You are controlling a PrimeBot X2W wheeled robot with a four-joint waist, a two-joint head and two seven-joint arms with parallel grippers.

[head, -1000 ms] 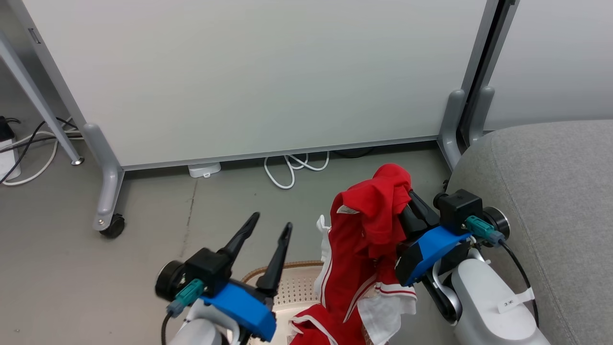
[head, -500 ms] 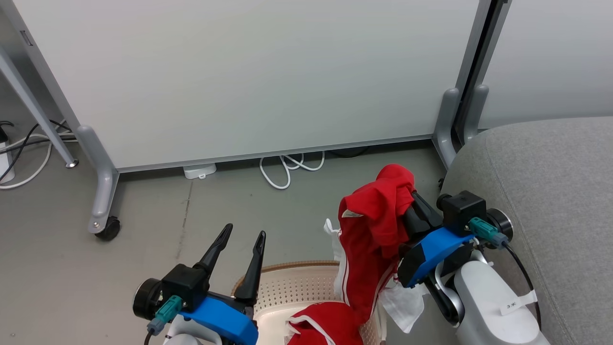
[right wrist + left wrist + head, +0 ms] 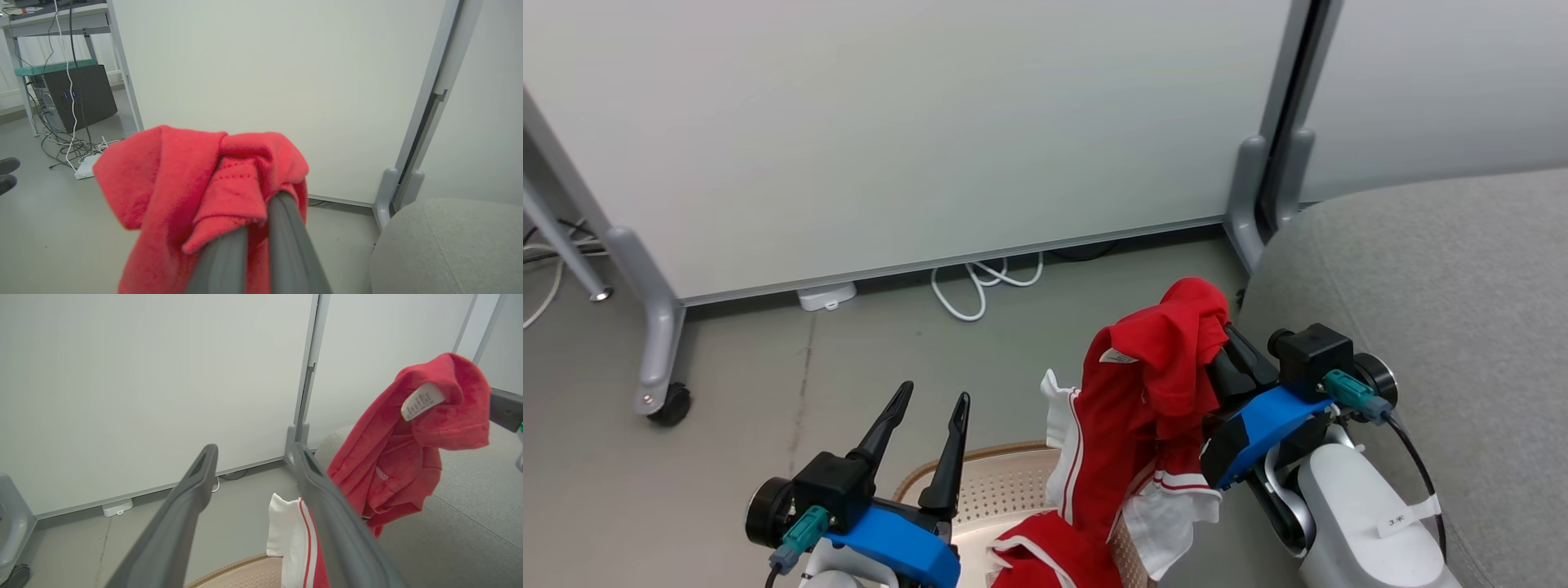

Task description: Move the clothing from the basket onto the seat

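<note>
My right gripper (image 3: 1229, 363) was pinched shut on a red top (image 3: 1152, 384), which hung above the basket (image 3: 1013, 490) with its white sleeve (image 3: 1176, 523) down by the rim (image 3: 980, 453). My left gripper (image 3: 934, 394) was spread wide, holding nothing, over the basket's left side. Another red cloth (image 3: 1037, 559) lay in the basket. The seat (image 3: 1421, 286) was just right of the basket. The sleeve might have snagged the rim and tipped the basket, or the top might have slipped out

Bright, even, diffuse light fills every view; shadows on the floor (image 3: 768, 392) are faint and soft. The head view is sharp. In the wrist views the fingers (image 3: 175, 522) at 6 o'clock blur, and the right wrist view's post (image 3: 427, 106) at 2 o'clock slants.
</note>
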